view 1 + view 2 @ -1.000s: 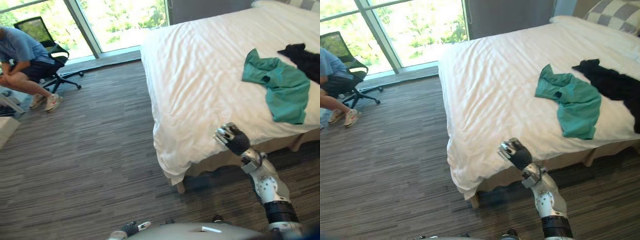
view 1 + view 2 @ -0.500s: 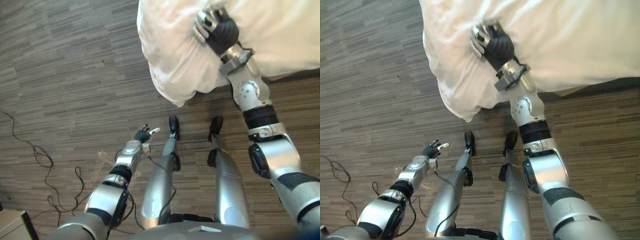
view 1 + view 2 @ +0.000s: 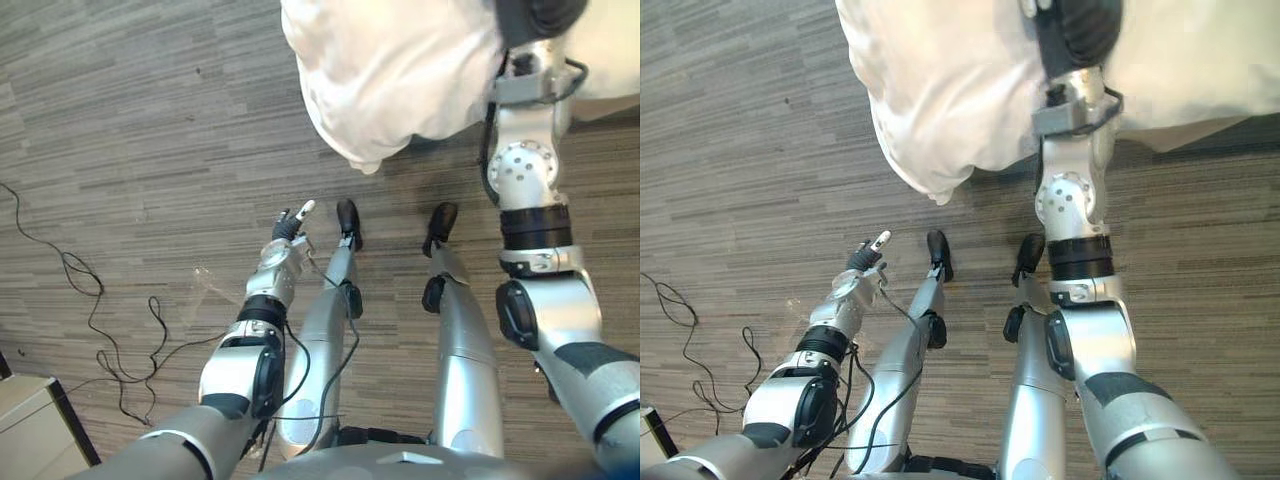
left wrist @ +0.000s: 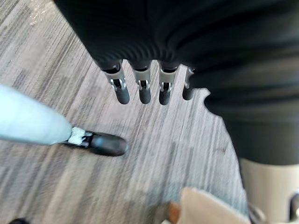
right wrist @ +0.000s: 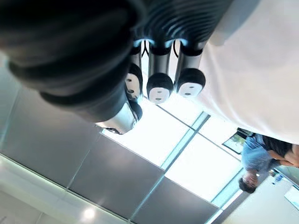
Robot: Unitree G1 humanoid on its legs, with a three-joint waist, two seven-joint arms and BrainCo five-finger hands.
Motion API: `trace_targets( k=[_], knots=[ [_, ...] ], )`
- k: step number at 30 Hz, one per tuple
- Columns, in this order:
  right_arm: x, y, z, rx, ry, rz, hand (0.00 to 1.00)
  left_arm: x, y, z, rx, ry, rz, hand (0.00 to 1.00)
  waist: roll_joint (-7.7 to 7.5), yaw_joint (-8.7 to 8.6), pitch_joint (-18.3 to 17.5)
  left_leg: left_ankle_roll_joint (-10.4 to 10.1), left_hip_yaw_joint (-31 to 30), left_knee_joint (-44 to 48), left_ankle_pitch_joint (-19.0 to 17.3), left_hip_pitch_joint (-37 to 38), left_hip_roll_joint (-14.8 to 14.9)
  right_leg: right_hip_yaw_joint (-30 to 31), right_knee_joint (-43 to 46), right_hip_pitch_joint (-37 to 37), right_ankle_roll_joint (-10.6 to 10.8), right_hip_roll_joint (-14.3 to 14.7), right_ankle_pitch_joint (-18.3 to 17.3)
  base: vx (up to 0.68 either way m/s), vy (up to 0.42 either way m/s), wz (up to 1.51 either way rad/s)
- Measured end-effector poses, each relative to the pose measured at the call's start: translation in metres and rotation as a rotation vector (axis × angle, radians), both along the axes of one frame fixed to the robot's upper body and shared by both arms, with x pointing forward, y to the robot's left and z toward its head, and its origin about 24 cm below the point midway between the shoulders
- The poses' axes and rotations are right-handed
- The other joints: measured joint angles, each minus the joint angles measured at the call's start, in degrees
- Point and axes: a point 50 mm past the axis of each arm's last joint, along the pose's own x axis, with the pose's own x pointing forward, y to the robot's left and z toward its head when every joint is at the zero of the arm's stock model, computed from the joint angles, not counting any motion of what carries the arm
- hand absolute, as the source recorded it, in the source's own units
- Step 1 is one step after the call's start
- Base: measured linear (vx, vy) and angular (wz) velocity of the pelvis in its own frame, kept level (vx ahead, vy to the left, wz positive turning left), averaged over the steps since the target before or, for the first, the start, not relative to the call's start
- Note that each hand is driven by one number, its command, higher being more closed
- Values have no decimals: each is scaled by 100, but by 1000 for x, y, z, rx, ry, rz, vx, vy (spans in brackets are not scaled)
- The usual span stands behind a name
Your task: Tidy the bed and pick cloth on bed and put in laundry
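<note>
Fingers (image 4: 142, 91) relaxed, empty, on left robot hand (image 3: 288, 225); right robot hand (image 5: 160, 87) closed beside bedsheet (image 3: 400, 60).

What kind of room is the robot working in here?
Most likely a bedroom, perhaps a hotel room: a white bedspread hangs down off a corner, striped carpet covers the floor, and the right wrist view shows a large window.

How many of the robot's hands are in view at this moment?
2. The left hand hangs open over the carpet; the right hand is raised against the white bedsheet at the bed's corner.
</note>
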Motion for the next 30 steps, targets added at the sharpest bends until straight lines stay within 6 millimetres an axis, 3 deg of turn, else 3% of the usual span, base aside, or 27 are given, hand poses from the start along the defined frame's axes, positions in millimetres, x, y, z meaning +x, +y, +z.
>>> trace_targets(
  k=[4, 5, 7, 8, 13, 17, 18, 21, 22, 23, 25, 28, 29, 30],
  knots=[
    [-4, -47, -29, 154, 42, -61, 100, -1, 10, -2, 8, 29, 16, 0, -270, -193, -25, 184, 151, 354, -171, 33, 64, 35, -212, 269, -3, 34, 150, 42, 19, -15],
    [-6, -71, -46, 194, 83, -112, 100, -1, 11, -1, 9, 32, 12, 0, -309, -264, -20, 222, 166, 527, -288, 62, 88, 44, -294, 412, -17, 45, 183, 46, 25, -15],
    [-8, -94, -70, 230, 159, -168, 100, -2, 14, 0, 14, 27, 12, 0, -398, -260, 2, 237, 283, 678, -427, 180, 118, 156, -306, 536, -24, 63, 190, 51, 20, -33],
    [-12, -114, -100, 267, 254, -211, 100, -4, 18, -3, 17, 28, 8, 0, -407, -266, -2, 234, 390, 835, -609, 345, 155, 248, -313, 707, -20, 77, 190, 49, 7, -43],
    [-29, -133, -162, 260, 437, -250, 100, -14, 32, -15, 46, 37, -15, 0, -413, -391, -6, 195, 561, 1079, -973, 951, 278, 370, -406, 1373, 3, 161, 85, 72, -22, -30],
    [-42, -134, -201, 190, 575, -276, 100, -23, 28, -29, 66, 56, -69, 0, -463, -377, -38, 145, 622, 1050, -1124, 1522, 295, 401, -364, 1881, 35, 179, -106, 73, -39, -11],
    [-46, -131, -221, 176, 649, -282, 0, -29, 29, -37, 70, 77, -82, 0, -490, -379, -62, 122, 629, 1050, -1186, 1721, 296, 402, -294, 2044, 33, 175, -196, 92, -23, -6],
    [-64, -114, -277, 165, 859, -292, 0, -53, 31, -65, 99, 165, -107, 0, -559, -375, -311, 63, 644, 933, -1273, 2241, 293, 380, -237, 2492, 51, 175, -400, 138, -20, -1],
    [-77, -107, -306, 148, 980, -299, 0, -68, 33, -81, 100, 223, -105, 0, -573, -376, -522, 31, 638, 828, -1284, 2469, 277, 352, -257, 2702, 63, 174, -475, 182, -13, 4],
    [-84, -103, -320, 133, 1044, -303, 0, -76, 34, -88, 104, 249, -106, 0, -567, -385, -640, 25, 629, 790, -1284, 2565, 271, 326, -286, 2805, 60, 173, -498, 179, 2, 8],
    [-117, -94, -370, 72, 1295, -307, 0, -111, 37, -115, 133, 354, -121, 0, -516, -438, -1066, -17, 601, 506, -1278, 3058, 206, 248, -527, 3309, 116, 176, -558, 190, 26, 9],
    [-150, -80, -408, -63, 1512, -286, 0, -149, 36, -140, 152, 477, -145, 0, -431, -586, -1348, -54, 523, 187, -1259, 3565, 122, 147, -866, 3888, 189, 173, -543, 152, 55, 12],
    [-155, -77, -412, -87, 1537, -278, 0, -154, 35, -143, 159, 495, -154, 0, -426, -598, -1376, -57, 507, 142, -1257, 3648, 111, 132, -912, 3975, 198, 172, -538, 110, 53, 10],
    [-175, -66, -427, -160, 1633, -253, 0, -174, 35, -153, 157, 547, -159, 0, -410, -659, -1528, -65, 468, 3, -1252, 3874, 73, 52, -1095, 4250, 241, 171, -514, 79, 36, 12]
  ],
)
